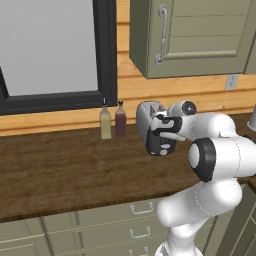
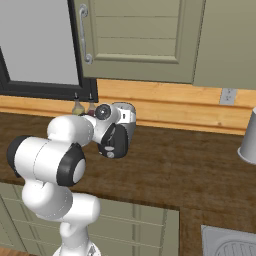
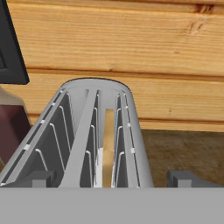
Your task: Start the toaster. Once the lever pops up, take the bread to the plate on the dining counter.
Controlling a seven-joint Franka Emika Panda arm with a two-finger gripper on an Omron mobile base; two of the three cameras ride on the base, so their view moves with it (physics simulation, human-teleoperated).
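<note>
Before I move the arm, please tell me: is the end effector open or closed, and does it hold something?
End effector: open, fingertips wide apart above the toaster, holding nothing; the bread sits in a slot.

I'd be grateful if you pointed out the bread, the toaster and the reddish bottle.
Bread (image 3: 107,148): hand view, its upright edge in the slot.
Toaster (image 1: 159,145): left base view, its black end panel.
Reddish bottle (image 1: 121,126): left base view, its body.

In the left base view, the toaster (image 1: 145,122) was partly covered by the arm (image 1: 212,127). In the hand view, its near end was cut off; the bread's lower end (image 3: 107,148) was apparently cut off too.
</note>
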